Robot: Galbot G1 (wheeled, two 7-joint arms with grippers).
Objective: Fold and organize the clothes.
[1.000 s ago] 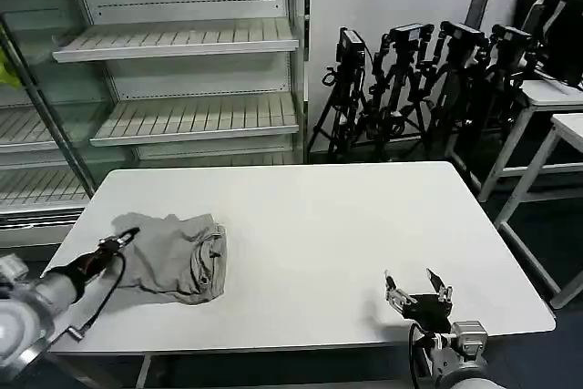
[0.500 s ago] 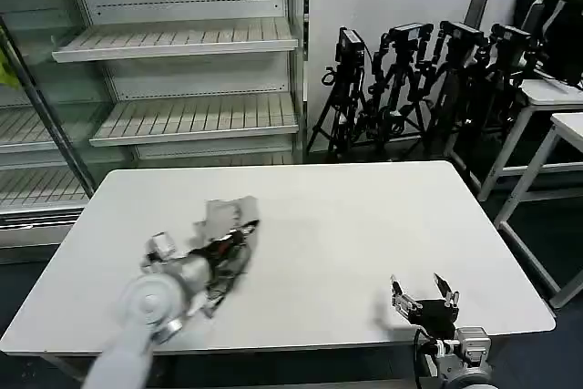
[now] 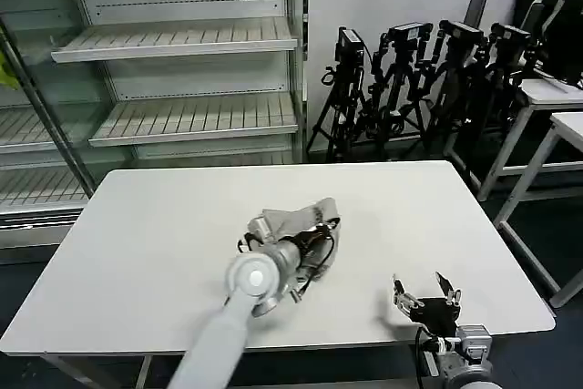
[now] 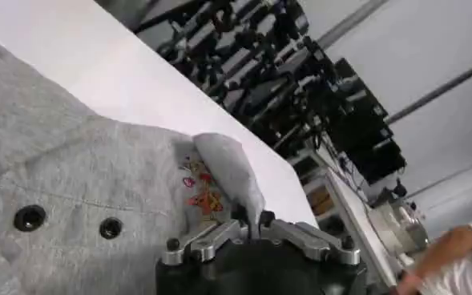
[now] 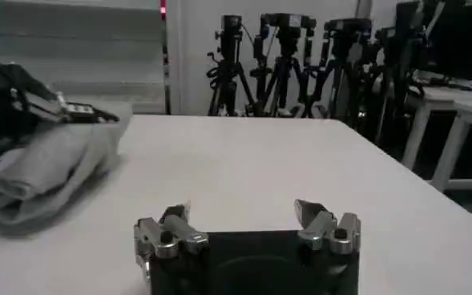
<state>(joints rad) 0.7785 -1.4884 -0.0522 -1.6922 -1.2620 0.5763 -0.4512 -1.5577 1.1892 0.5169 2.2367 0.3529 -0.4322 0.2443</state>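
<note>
The clothes point(image 3: 290, 220), a light grey T-shirt, lie bunched in a heap near the middle of the white table point(image 3: 155, 225). My left gripper point(image 3: 314, 238) reaches across from the front left and is shut on a fold of the shirt. In the left wrist view the fold point(image 4: 229, 172) rises between the closed fingers of that gripper point(image 4: 250, 220), beside the small multicoloured chest print point(image 4: 200, 191). My right gripper point(image 3: 426, 294) hovers open over the table's front right part, apart from the shirt. The right wrist view shows its spread fingers point(image 5: 248, 218) with nothing between them and the heap point(image 5: 43, 168) farther off.
Metal shelving point(image 3: 182, 43) stands behind the table's far left. A row of black tripods point(image 3: 410, 79) lines the wall behind the far edge. Other white tables point(image 3: 556, 107) stand at the right. Bare tabletop lies between the shirt and the right gripper.
My left arm has swept from the table's left side to the middle, dragging the shirt along and bunching it. The right gripper has barely shifted and remains open.
</note>
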